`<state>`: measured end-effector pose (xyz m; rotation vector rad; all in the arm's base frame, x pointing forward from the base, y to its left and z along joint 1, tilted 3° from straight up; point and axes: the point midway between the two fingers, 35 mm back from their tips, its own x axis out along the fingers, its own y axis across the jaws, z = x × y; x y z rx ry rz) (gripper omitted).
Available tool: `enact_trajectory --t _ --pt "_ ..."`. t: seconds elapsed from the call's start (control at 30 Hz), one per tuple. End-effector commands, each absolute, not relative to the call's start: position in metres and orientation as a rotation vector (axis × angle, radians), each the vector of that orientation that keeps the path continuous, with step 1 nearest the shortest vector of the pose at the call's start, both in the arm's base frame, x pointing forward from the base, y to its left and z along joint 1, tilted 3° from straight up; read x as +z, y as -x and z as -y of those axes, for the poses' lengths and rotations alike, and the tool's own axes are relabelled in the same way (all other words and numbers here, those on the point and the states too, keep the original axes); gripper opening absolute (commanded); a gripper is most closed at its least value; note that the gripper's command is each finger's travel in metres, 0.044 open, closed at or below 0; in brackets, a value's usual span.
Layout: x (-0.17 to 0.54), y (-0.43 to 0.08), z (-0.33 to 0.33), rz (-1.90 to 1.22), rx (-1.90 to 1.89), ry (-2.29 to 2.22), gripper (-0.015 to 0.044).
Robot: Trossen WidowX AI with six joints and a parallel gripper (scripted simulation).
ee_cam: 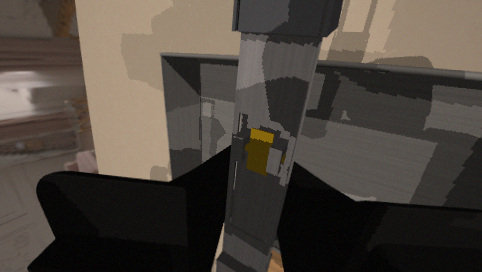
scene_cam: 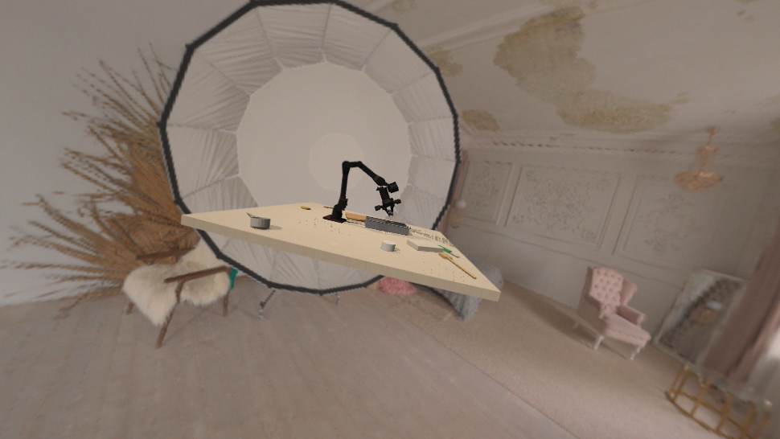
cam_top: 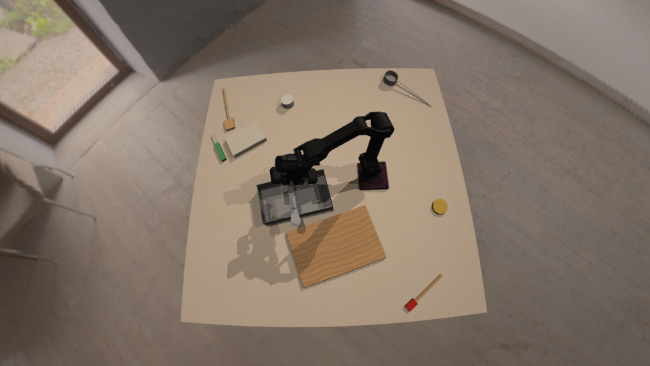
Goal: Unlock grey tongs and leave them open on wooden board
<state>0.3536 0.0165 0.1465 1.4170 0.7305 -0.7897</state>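
Note:
My gripper (cam_top: pixel 293 181) (scene_cam: pixel 388 211) (ee_cam: pixel 252 154) is shut on the grey tongs (cam_top: pixel 295 217) (ee_cam: pixel 257 205), one finger on each side of them. The tongs cross over the roasting tin (cam_top: pixel 328 196) (scene_cam: pixel 387 225) (ee_cam: pixel 180 95), with their pale tip end over its near rim and a dark block at their other end. A yellow lock piece (ee_cam: pixel 258 155) shows in the tongs between the fingers. The arms look close together; whether they are locked is not clear. The tongs' exact height above the tin is hard to tell. The wooden board (cam_top: pixel 338 247) (scene_cam: pixel 355 216) lies beside the tin.
A pale block (cam_top: pixel 245 139) (scene_cam: pixel 425 246), a green-handled tool (cam_top: pixel 219 151) and a wooden spatula (cam_top: pixel 229 124) lie back left. A white cylinder (cam_top: pixel 287 101) (scene_cam: pixel 387 246) and a saucepan (cam_top: pixel 390 78) (scene_cam: pixel 260 222) stand at the back. A yellow disc (cam_top: pixel 439 206) and red brush (cam_top: pixel 410 305) lie right.

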Motion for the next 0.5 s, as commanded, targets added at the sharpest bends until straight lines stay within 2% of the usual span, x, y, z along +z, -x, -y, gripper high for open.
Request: enact_trajectory --t 0.0,0.47 --pt "0.1507 -0.3527 -0.0166 -0.729 -0.791 -1.419 -0.0150" --pt "0.1480 -0.3537 -0.0146 -0.857 -0.861 -1.315 -0.0150"
